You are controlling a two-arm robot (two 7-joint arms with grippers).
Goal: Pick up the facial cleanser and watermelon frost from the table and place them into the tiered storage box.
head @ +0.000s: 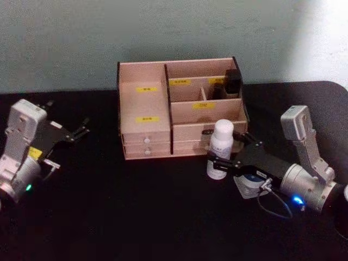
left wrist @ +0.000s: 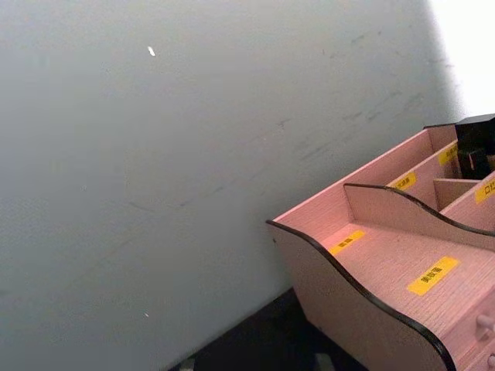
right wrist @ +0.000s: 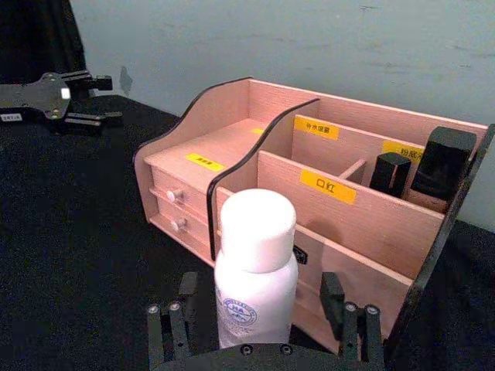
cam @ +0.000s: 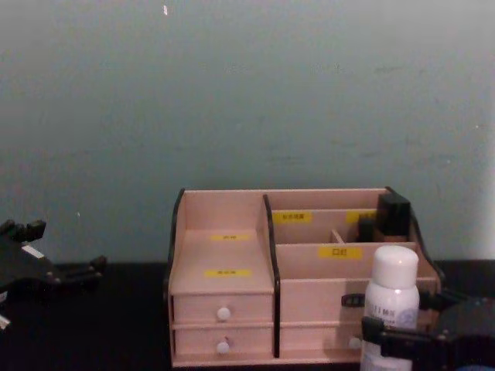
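Bottle of facial cleanser (head: pixel 220 147) — white plastic, rounded white cap — stands upright on the black table (head: pixel 136 206), just in front of the right half of the tiered storage box (head: pixel 144 109); that box is a wide light-wood organiser w/ black side edges, stepped compartments, yellow labels and small drawers w/ white knobs, set against the grey-green wall (head: pixel 163 32). Right gripper (head: pixel 224 149) reaches in from the right, low over the table; its black fingers stand one on each side of the bottle's lower body, spread apart — in the right wrist view a gap shows betw. each finger and the plastic, so it brackets the bottle w/o clamping it. Two black blocks (head: pixel 232 81) sit upright in the box's back right compartment; the other compartments look bare. Left gripper (head: pixel 82 128) hangs over the table's left side, well apart from the box, prongs spread, holding nothing.
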